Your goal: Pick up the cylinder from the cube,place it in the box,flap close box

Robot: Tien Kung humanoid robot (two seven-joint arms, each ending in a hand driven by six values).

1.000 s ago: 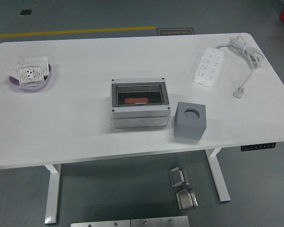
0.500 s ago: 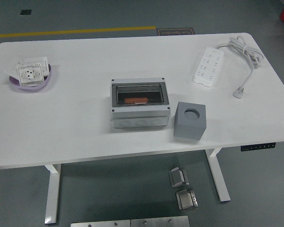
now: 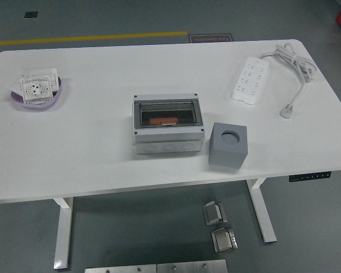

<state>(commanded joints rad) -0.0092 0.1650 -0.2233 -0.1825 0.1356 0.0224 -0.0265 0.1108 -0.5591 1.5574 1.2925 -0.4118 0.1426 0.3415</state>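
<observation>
I count one white table (image 3: pixel 91 153), and on it one grey box (image 3: pixel 167 124) at the middle, its dark see-through flap lying shut over one orange piece (image 3: pixel 163 120) whose long axis runs left to right. Just right of the box sits one grey cube (image 3: pixel 228 145), round hole facing up. One power strip (image 3: pixel 250 79) lies far right, one purple dish (image 3: pixel 38 94) far left. Neither robot hand shows, so I cannot tell their state.
</observation>
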